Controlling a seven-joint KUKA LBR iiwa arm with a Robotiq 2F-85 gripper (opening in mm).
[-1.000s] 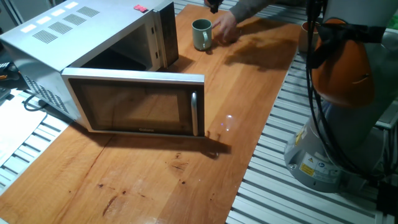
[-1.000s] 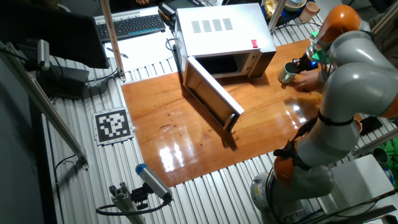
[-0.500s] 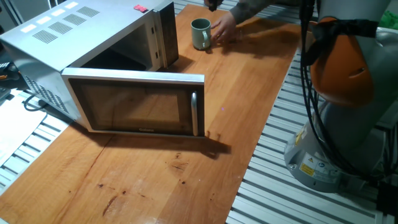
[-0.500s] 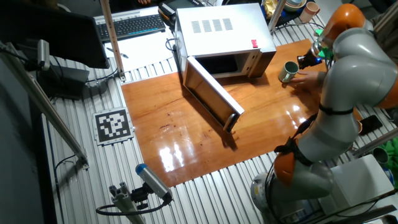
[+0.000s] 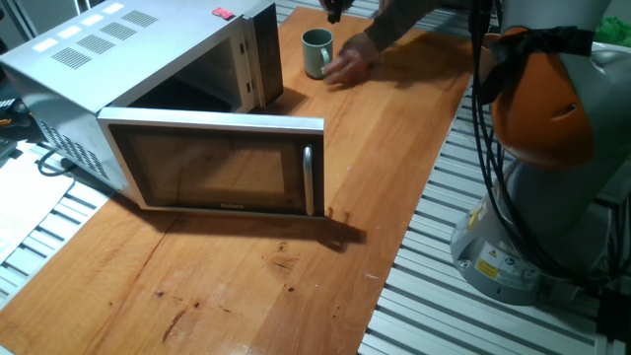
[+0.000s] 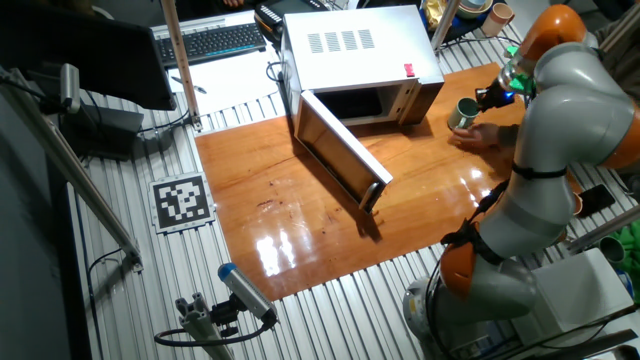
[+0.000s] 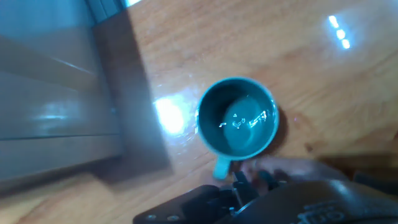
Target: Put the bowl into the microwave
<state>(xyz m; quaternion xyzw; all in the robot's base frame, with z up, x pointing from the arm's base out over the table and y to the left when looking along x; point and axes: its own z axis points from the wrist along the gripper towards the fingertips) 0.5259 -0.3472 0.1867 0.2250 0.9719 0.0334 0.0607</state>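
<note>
The bowl point(image 5: 316, 52), a small grey-green mug with a side handle, stands upright on the wooden table just right of the microwave point(image 5: 118, 59). The microwave's dark glass door point(image 5: 212, 163) hangs wide open towards the table's front. My gripper point(image 5: 335, 10) hovers above the bowl point(image 6: 465, 112) and holds nothing. In the hand view I look down into the bowl point(image 7: 237, 124), handle towards my gripper's dark body point(image 7: 242, 186); the fingertips do not show clearly. A person's hand point(image 5: 345, 64) reaches in right beside the bowl.
The robot's orange and grey base point(image 5: 537, 148) stands off the table's right edge with cables hanging. A keyboard point(image 6: 215, 42) and papers lie left of the microwave point(image 6: 350, 50). Cups point(image 6: 497, 14) sit at the far back right. The open door point(image 6: 340, 150) juts across the table's middle.
The person's hand has shifted only slightly at the bowl's right front. My arm has shifted slightly; the gripper stays above the bowl.
</note>
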